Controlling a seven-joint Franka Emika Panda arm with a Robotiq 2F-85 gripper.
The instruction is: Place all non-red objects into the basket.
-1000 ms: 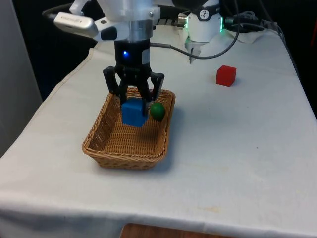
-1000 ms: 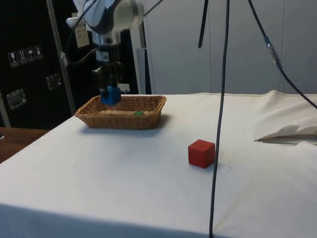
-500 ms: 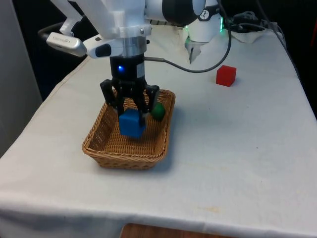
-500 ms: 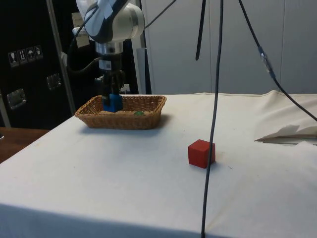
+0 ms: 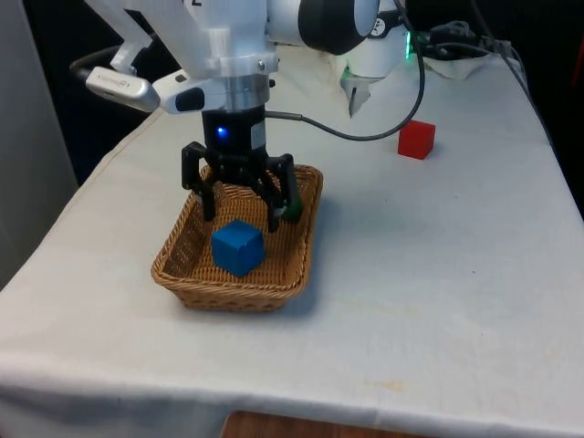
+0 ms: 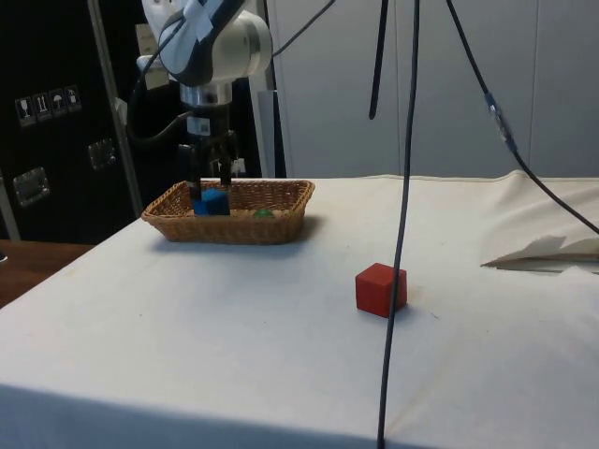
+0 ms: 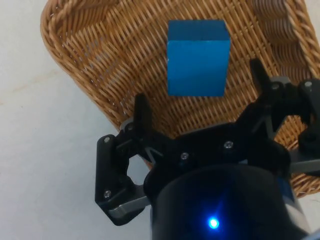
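Now the blue cube (image 5: 238,246) is resting on the floor of the basket (image 5: 178,265), freed from the grip it was in moments ago. The hand (image 5: 240,202) is hovering just above it, fingers spread wide and holding nothing. The green ball (image 5: 294,208) is lying alongside, so both non-red objects are looking delivered; the red cube (image 5: 416,139) is sitting well apart on the table (image 5: 438,274).
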